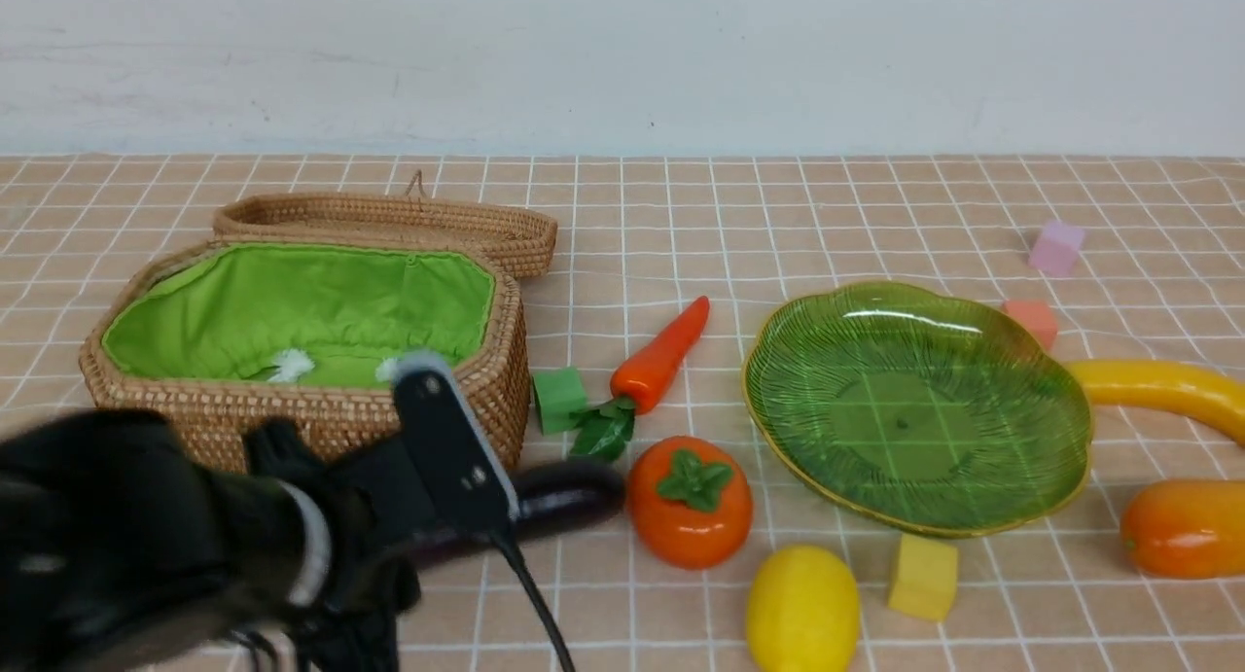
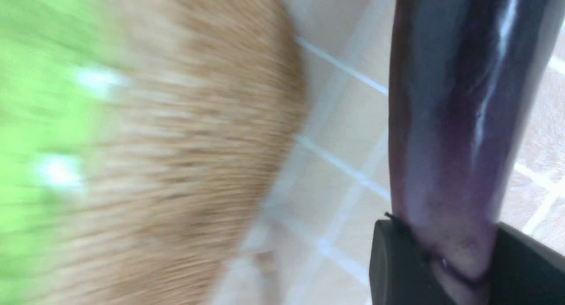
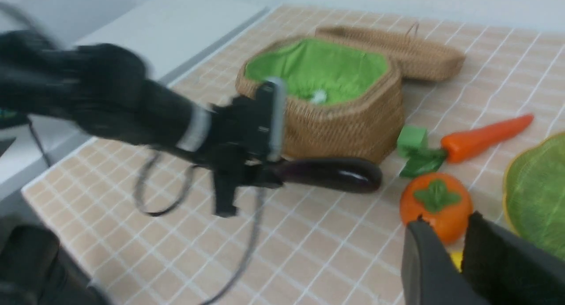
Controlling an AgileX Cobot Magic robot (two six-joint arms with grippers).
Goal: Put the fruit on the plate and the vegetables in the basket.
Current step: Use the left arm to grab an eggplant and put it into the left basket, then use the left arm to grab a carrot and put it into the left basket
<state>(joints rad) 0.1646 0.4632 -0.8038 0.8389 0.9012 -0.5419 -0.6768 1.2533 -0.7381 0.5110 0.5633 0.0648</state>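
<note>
No readable text is showing anywhere.
No lettering, numbers or labels are appearing on the eggplant (image 2: 454, 119) sitting clamped in the left pincer (image 2: 459, 263), on the basket (image 1: 321, 409) just beside it, or on the plate (image 1: 973, 439) well apart from it.

Bright even light, soft shadows, glare streak on eggplant (image 2: 481, 97), basket (image 2: 185, 163) smeared with motion blur
</note>
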